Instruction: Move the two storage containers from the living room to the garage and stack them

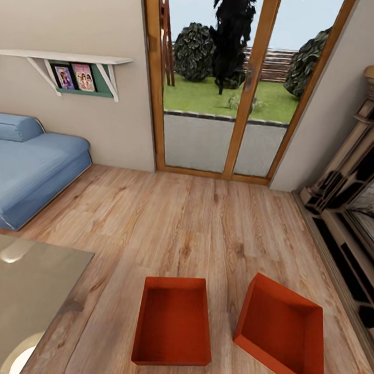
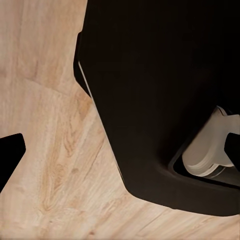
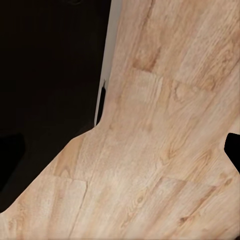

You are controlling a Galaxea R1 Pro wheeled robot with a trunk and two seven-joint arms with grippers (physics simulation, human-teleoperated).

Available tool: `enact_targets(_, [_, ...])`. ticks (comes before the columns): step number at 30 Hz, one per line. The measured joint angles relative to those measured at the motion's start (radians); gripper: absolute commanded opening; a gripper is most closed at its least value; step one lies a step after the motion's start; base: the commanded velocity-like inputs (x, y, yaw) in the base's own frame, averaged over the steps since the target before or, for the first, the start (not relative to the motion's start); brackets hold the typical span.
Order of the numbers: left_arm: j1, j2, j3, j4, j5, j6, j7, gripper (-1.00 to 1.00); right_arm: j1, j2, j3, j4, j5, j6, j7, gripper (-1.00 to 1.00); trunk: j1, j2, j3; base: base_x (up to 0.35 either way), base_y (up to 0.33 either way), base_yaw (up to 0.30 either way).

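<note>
No readable text, brands or labels anywhere. The two framed pictures [image 1: 74, 77] on the wall shelf [image 1: 62, 57] are too small to make out beyond pink/purple figures.

Counts, head view:
- 2 storage containers, both orange-red, open-topped, empty, on the light wood-plank floor [image 1: 196, 221] of the living room.
- The left container [image 1: 172, 321] sits flat, roughly square to the camera.
- The right container [image 1: 283, 331] is just beside it, not touching, rotated so one corner points away from the camera. A strip of floor shows between them.
- 1 blue sofa [image 1: 26, 167] at the left wall.
- 1 glossy table [image 1: 17, 298] at lower left, corner near the left container but apart from it.
- 1 wood-framed glass door [image 1: 241, 85] with two panes, straight ahead; lawn, shrubs and a fence outside.
- 1 fireplace surround [image 1: 353, 198] along the right wall.

Wrist views:
- Left wrist: plank floor, with a large black robot body part [image 2: 165, 95] and a pale grey round fitting [image 2: 210, 150] set in it. A dark tip [image 2: 10, 155] at the frame edge is likely a claw finger; left claw state: cannot tell.
- Right wrist: plank floor, black mass [image 3: 50, 90] on one side, a small dark tip [image 3: 233, 150] at the opposite edge. Right claw state: cannot tell.

Neither claw is touching a container in any view.
</note>
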Motion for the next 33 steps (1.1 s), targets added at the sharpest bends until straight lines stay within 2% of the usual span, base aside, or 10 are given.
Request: enact_targets(33, [0.000, -0.001, 0.000, 0.000, 0.000, 0.000, 0.000, 1.00, 0.000, 0.000, 0.000, 0.000, 0.000, -0.001, 0.000, 1.00, 0.000, 0.000, -0.053, 0.000, 0.000, 0.000])
